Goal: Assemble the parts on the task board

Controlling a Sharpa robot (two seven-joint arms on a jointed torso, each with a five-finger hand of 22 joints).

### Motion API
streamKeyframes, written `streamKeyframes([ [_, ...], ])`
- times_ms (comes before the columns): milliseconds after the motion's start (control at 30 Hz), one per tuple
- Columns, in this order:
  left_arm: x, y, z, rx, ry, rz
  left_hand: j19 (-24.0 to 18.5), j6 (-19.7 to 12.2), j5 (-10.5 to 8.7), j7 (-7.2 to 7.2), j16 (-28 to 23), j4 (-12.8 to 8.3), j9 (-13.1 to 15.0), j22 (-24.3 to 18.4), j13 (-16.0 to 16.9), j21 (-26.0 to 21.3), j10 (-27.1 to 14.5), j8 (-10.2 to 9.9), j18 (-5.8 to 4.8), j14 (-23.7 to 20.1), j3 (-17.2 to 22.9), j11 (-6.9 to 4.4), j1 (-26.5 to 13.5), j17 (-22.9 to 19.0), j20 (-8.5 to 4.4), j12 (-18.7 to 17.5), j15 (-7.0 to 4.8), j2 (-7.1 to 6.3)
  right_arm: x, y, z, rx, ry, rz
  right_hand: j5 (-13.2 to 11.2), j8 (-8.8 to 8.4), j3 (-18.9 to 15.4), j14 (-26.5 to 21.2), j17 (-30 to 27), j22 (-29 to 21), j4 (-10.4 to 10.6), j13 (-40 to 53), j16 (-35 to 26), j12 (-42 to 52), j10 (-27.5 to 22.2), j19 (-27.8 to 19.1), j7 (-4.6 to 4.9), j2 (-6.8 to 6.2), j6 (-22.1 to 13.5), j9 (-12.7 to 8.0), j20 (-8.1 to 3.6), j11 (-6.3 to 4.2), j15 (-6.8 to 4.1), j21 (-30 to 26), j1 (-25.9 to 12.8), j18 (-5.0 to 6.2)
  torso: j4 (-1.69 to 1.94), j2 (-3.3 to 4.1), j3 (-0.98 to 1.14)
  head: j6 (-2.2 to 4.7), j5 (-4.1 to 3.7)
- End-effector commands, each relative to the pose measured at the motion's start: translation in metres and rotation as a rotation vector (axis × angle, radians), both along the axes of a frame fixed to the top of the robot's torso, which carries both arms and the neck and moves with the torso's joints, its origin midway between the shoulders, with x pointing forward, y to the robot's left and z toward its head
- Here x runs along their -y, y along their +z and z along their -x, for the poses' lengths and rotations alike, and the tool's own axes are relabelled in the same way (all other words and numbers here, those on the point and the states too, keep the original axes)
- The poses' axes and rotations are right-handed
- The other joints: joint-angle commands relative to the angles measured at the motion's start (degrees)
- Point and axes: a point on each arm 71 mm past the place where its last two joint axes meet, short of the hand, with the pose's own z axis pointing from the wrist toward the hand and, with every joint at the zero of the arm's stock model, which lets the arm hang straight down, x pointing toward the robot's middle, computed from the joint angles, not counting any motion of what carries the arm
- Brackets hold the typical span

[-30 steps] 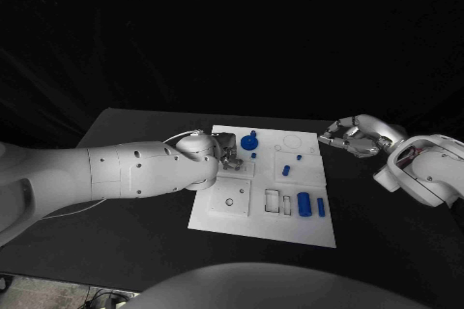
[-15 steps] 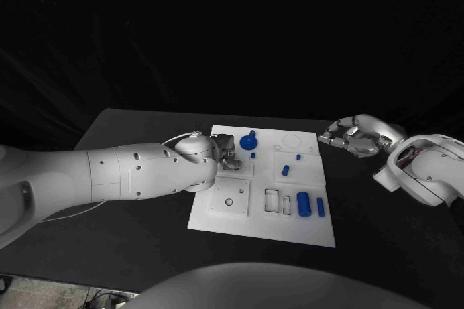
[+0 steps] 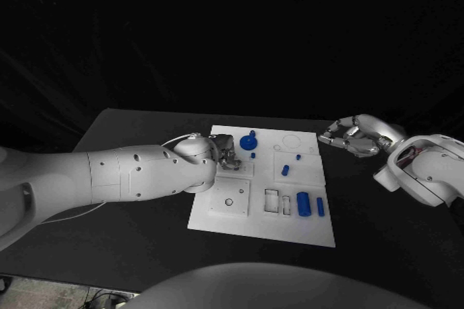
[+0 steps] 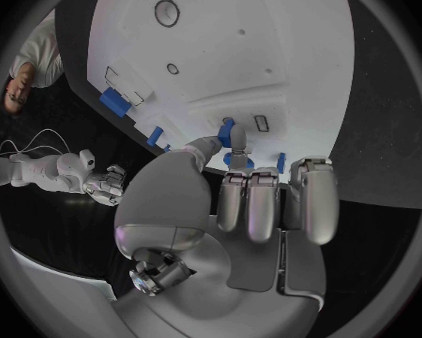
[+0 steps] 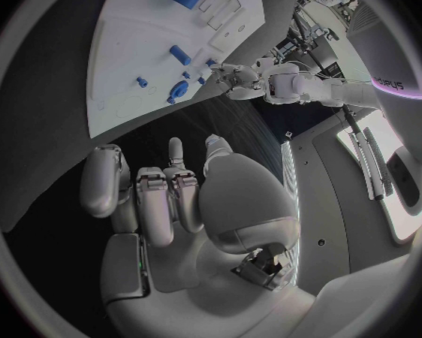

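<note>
"Since you can't see my screens, where do things lie, nearest first?"

"Nearest me on the black table (image 3: 135, 228) is the task board (image 3: 261, 225). On its near right a thick blue cylinder (image 3: 304, 204) lies flat with a slim blue bar (image 3: 320, 206) just to its right. Both are beside two rectangular slots (image 3: 271, 200), which I take to be their seats. Left of those is a round hole (image 3: 228, 202)."

"And further out?"

"A short blue peg (image 3: 286, 169) lies loose mid-board. My left hand (image 3: 226, 155) hangs over the board's far left, fingers curled in and the thumb stretched towards a round blue knob (image 3: 249, 143) and the small pieces by it. I'd guess it is fitting a small blue piece into the slotted plate. The thumb pinches that piece against a finger."

"The other hand?"

"My right hand (image 3: 353, 137) hovers off the board's far right corner, fingers bent inward around nothing. I judge it is parked out of the left arm's way."

"Any labels?"

"None that I can read on the board or the parts."
</note>
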Motion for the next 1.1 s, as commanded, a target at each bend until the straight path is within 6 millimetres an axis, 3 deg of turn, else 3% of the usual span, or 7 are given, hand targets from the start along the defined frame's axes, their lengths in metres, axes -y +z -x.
streamKeyframes([
  [33, 0.0009, -0.0040, 0.0024, 0.000, -0.009, 0.010, 1.3, 0.0, 0.39, -0.31, 0.1, -7.6, -0.1, 9.2, 15.1, 0.2, 6.1, 0.1, 0.03, 5.9, 7.9, -0.44, 0.5, 15.1, -0.26, -0.2, -0.37, 0.05, -0.0008, 0.0002, 0.0006, 0.006, 0.009, -0.003, 0.1, -0.38, -0.3, 5.9, 15.1, 8.9, -0.1, 15.1, 0.2, 0.2, 6.0, -0.4, -0.03, 0.09, -0.5, -0.1, 0.17, -0.06, -0.18, -0.4, 0.5, 0.63, 0.00, 0.01, 0.00, 0.00, -0.08],
  [1100, -0.0003, -0.0069, 0.0058, -0.018, 0.006, 0.025, 1.3, 0.0, 0.38, -0.33, 0.1, -7.4, -0.1, 9.3, 15.1, 0.2, 6.1, 0.1, 0.02, 5.9, 8.0, -0.47, 0.6, 15.1, -0.29, -0.2, -0.40, 0.05, 0.0003, -0.0018, 0.0004, 0.001, 0.004, 0.001, 0.2, -0.38, -0.2, 5.9, 15.1, 8.8, -0.2, 15.1, 0.2, 0.2, 6.0, -0.5, -0.04, 0.10, -0.4, -0.1, 0.18, -0.06, -0.17, -0.5, 0.9, 0.65, 0.00, -0.01, -0.01, 0.00, -0.04],
])
